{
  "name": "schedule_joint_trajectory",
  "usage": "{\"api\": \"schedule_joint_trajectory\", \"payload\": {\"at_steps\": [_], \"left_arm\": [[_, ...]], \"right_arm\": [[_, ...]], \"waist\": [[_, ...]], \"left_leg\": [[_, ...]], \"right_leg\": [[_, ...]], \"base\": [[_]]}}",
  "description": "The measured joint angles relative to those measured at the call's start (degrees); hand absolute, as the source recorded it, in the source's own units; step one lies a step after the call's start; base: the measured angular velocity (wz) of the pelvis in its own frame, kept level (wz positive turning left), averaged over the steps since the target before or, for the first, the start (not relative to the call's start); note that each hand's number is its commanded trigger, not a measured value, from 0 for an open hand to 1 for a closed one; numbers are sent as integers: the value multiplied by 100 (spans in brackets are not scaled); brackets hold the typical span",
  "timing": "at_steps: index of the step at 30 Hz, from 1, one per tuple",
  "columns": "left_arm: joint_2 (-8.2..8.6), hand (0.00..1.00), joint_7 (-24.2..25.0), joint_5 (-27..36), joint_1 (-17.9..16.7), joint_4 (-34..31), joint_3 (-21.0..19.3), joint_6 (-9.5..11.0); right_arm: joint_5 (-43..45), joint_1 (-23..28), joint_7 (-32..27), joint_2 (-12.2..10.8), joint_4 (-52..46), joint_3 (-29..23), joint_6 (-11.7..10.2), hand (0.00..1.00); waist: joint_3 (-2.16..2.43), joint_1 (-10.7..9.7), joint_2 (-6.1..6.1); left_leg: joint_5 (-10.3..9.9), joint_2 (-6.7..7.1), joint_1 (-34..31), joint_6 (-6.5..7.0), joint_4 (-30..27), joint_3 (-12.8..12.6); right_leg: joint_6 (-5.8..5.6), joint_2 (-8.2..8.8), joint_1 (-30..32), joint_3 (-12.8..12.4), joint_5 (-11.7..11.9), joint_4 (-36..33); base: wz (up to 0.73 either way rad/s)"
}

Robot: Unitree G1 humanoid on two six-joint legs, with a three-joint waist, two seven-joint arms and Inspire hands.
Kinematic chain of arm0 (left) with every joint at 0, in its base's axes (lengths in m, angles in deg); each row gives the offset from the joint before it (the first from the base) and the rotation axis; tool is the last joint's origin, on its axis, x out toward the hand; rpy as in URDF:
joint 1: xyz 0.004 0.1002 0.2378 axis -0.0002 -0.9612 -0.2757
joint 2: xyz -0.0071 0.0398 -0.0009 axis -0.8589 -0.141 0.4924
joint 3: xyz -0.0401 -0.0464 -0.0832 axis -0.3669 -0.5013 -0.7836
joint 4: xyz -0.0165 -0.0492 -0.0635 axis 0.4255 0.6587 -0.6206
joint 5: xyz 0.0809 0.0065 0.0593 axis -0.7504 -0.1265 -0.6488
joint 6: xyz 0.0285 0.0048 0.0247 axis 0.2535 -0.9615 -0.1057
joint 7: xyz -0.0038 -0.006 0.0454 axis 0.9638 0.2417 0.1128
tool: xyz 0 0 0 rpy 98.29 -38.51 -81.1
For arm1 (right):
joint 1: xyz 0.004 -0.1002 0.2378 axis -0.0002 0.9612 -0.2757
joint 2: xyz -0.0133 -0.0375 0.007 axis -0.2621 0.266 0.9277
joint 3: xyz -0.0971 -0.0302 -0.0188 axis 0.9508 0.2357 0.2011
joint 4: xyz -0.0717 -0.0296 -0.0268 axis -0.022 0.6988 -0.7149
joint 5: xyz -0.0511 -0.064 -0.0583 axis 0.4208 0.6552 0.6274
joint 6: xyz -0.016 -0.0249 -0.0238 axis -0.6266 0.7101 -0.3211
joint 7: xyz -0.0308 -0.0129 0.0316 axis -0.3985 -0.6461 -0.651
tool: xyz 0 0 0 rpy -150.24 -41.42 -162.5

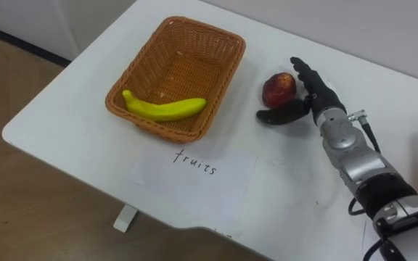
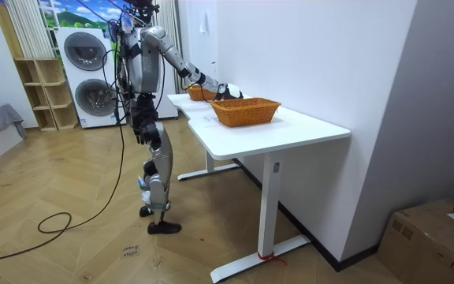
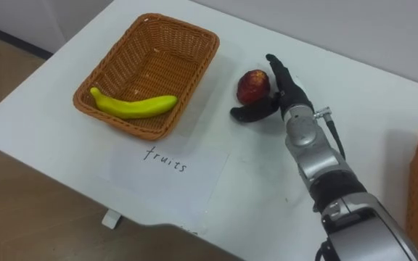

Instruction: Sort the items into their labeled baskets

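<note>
Dark red round fruit (image 1: 278,88) sits on the white worktop (image 1: 64,116), just right of the brown woven wicker basket (image 1: 223,80). A white paper label sheet (image 1: 194,177) lies in front of that basket, and a yellow banana (image 1: 164,109) lies along its near side inside. The right hand (image 1: 319,94) is spread and unclenched. Its fingers run straight along the fruit's right side and the thumb (image 1: 283,114) reaches under its near side, touching or almost touching, grasping nothing yet. The fruit has no marked long axis. The basket lies to the hand's left, beyond the fruit, so the next move likely calls for closing round it and carrying it leftward over the rim.
</note>
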State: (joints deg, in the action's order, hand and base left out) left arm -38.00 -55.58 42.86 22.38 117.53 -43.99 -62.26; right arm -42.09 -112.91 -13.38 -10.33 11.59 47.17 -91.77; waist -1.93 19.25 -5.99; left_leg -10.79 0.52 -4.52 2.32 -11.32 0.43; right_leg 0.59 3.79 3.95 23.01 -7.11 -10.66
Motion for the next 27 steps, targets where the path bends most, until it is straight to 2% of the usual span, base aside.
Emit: {"api": "schedule_joint_trajectory", "payload": {"at_steps": [3, 5, 6, 7, 11, 13, 18, 27], "left_arm": [[-8, 0, 0, -9, 0, 4, -1, 2], [-17, 0, 3, -21, 0, 10, -7, 3], [-25, 0, 5, -15, -2, 10, -6, 4], [-30, 0, 6, -8, -3, 10, -7, 4], [-42, 0, 6, -4, -2, 7, -8, 28], [-59, 0, 6, -4, -4, 5, -8, 31], [-138, 0, 6, -2, -3, 5, -4, 49], [-251, 0, 4, 0, 8, -12, -3, 61]], "right_arm": [[14, 1, 42, 14, -1, 35, 0, 0], [15, 0, 51, 35, -6, 123, 0, 15], [15, 0, 57, 62, -6, 191, 1, 73], [13, 1, 75, 78, -4, 244, 2, 100], [79, 0, 162, 156, -1, 321, 7, 100], [285, -16, 139, 283, -1, 381, 9, 100], [649, -55, 135, 341, -1, 478, 19, 100], [710, -82, 169, 343, -1, 510, 74, 100]], "waist": [[0, 4, 0], [1, 7, -1], [2, 8, -3], [3, 27, -5], [-1, 91, -42], [1, 155, -97], [-17, 162, -198], [-22, 163, -202]], "left_leg": [[0, 0, 9, 0, -6, -4], [0, -1, 15, 0, -13, 14], [0, -1, 20, 0, -16, 13], [0, -1, 25, 0, -17, 13], [0, -4, 25, -1, -7, 25], [-1, -5, 24, -1, -1, 33], [-1, -1, 40, -1, -13, 52], [-1, 6, 70, 0, 9, 55]], "right_leg": [[0, 5, -8, -2, 0, 0], [0, 5, -21, 1, 0, 1], [0, 6, -30, 8, 0, 0], [0, 6, -31, 7, 0, -1], [1, 5, -31, 53, 0, -4], [1, 4, -39, 77, 0, -4], [0, -5, -70, 134, 0, 7], [-2, 9, -90, 200, -2, 10]], "base": [[0], [0], [0], [0], [0], [2], [4], [0]]}}
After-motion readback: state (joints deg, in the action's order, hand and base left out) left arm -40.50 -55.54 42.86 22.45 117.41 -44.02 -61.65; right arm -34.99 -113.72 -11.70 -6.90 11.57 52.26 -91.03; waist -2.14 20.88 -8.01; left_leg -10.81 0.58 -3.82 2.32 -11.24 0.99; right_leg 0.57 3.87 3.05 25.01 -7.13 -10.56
